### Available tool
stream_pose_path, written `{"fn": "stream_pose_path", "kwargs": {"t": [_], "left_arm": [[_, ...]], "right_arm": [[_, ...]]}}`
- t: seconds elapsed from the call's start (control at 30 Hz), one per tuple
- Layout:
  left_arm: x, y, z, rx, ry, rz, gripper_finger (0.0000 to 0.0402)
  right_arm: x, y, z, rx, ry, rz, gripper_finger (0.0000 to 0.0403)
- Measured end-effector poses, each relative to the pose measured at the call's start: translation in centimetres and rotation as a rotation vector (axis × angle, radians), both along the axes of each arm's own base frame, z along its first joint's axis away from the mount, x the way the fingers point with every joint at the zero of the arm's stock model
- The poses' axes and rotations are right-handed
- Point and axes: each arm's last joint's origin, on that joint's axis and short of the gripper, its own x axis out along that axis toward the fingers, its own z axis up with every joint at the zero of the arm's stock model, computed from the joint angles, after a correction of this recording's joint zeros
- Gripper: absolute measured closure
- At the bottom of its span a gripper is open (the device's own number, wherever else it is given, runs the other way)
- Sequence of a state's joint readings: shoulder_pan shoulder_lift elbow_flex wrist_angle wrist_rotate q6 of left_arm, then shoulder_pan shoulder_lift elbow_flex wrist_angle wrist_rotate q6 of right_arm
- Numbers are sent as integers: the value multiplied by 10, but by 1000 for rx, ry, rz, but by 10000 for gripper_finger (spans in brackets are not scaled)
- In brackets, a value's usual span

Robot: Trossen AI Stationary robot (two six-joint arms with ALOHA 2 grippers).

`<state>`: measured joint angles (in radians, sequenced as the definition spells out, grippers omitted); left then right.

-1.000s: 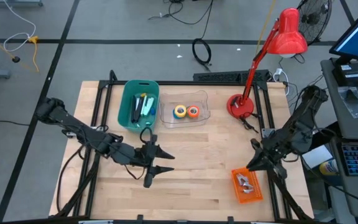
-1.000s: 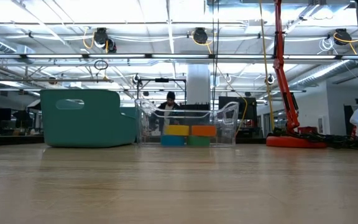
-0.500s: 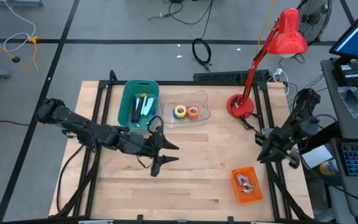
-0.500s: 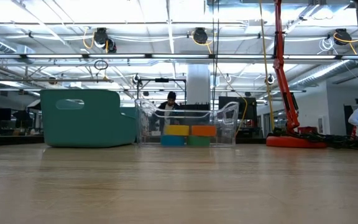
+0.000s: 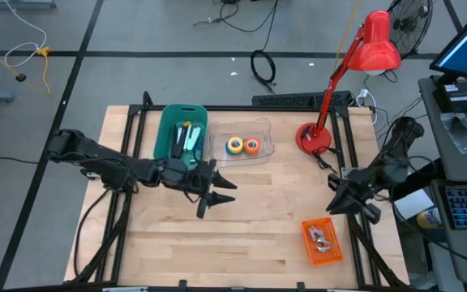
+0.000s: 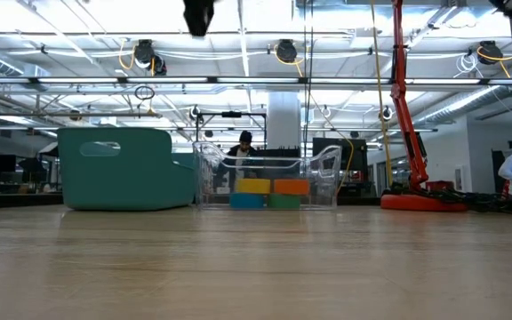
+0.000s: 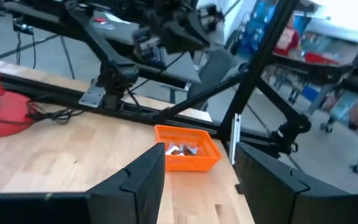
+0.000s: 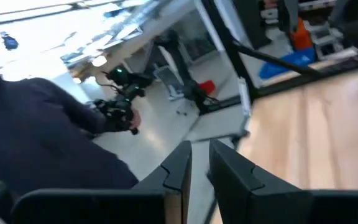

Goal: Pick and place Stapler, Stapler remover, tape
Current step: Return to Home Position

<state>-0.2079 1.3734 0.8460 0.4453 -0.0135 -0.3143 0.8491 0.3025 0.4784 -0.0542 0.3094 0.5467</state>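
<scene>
My left gripper (image 5: pixel 217 195) stands open and empty above the table's middle, pointing level toward the right edge; one fingertip (image 6: pixel 198 13) dips into the low view's top. My right gripper (image 5: pixel 336 203) hangs at the right edge, fingers nearly together with nothing between them. Tape rolls lie stacked in a clear tray (image 5: pixel 259 130): yellow (image 6: pixel 253 186) on blue (image 6: pixel 247 201), orange (image 6: pixel 291 187) on green (image 6: pixel 284 202). A teal bin (image 5: pixel 167 139) holds long dark and pale things, staplers by their shape (image 5: pixel 188 136). Silvery stapler removers (image 5: pixel 322 236) lie in an orange basket (image 7: pixel 185 163).
A red desk lamp (image 5: pixel 314 138) stands on its base at the far right and leans over the table. The teal bin and the clear tray stand side by side along the far edge. Bare wood (image 5: pixel 258 235) lies in the middle and near part of the table.
My left gripper has swung toward the table's far edge and a little to the right, sinking until a fingertip shows at the low view's top. It has stayed open. My right gripper has barely moved.
</scene>
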Motion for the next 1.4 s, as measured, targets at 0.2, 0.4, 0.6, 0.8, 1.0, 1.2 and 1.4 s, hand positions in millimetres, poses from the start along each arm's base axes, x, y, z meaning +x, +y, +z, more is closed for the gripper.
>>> {"fn": "stream_pose_path", "kwargs": {"t": [0.2, 0.4, 0.6, 0.8, 1.0, 1.2, 1.4], "left_arm": [[-9, 27, -22, -40, -55, -7, 204], [-21, 73, -15, -22, -24, -8, 204], [-51, 90, 4, 37, 6, 48, 204], [-95, 81, 27, 75, -3, 99, 204], [-121, 67, 1, 55, -75, 103, 204], [-145, 70, -25, 28, -106, 152, 204], [-177, 74, -29, 30, -93, 185, 204]], "right_arm": [[9, -4, -20, -3, 16, -56, 353], [6, -21, -19, 13, -39, -54, 353], [-5, -34, -17, 24, -90, -78, 353], [-17, -41, -12, 10, -197, -85, 353], [-3, -36, -39, 12, -46, -113, 353], [-5, -38, -39, 41, -85, -123, 353], [-8, -40, -30, 25, -123, -128, 353]]}}
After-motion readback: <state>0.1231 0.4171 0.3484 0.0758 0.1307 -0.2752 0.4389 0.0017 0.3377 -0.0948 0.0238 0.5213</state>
